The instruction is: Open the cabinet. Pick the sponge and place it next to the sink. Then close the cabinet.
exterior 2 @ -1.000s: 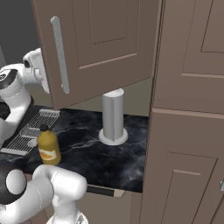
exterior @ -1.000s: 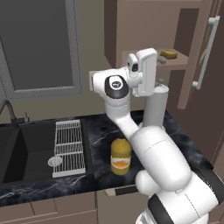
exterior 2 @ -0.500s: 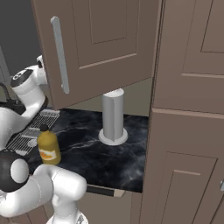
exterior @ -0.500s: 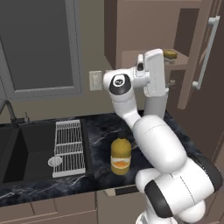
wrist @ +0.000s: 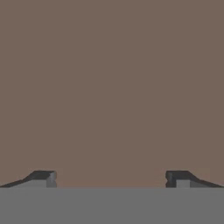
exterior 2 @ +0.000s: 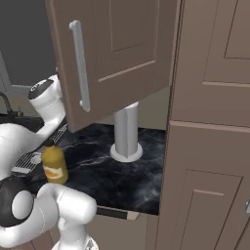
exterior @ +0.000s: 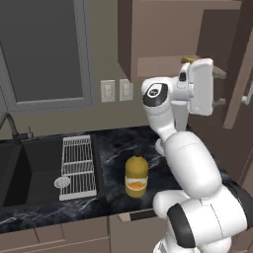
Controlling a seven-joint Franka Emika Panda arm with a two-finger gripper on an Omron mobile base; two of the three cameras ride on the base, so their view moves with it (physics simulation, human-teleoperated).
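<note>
Swinging right and sinking slightly since the earlier frames, the gripper (exterior: 217, 88) now pushes the cabinet door further open from its inner side. Its sponge (exterior: 188, 60) lies just above and behind the hand, long axis across the shelf. Fingertips (wrist: 43, 178) stand spread wide, holding nothing.

Kitchen: sink (exterior: 29, 168) w/ rack, marble counter (exterior: 113, 148) (wall cabinets (exterior 2: 122, 53)).

Black marbled desk (exterior: 113, 143) runs along a tan wall (exterior: 104, 54), with a grey-framed window (exterior: 44, 49) above its left end and two white wall outlets (exterior: 116, 91) beside the frame. Plain brown drawer fronts (exterior: 54, 234) sit under the desk's front edge. Tall brown panelled cupboard (exterior 2: 215, 122) closes off the desk's right end.
</note>
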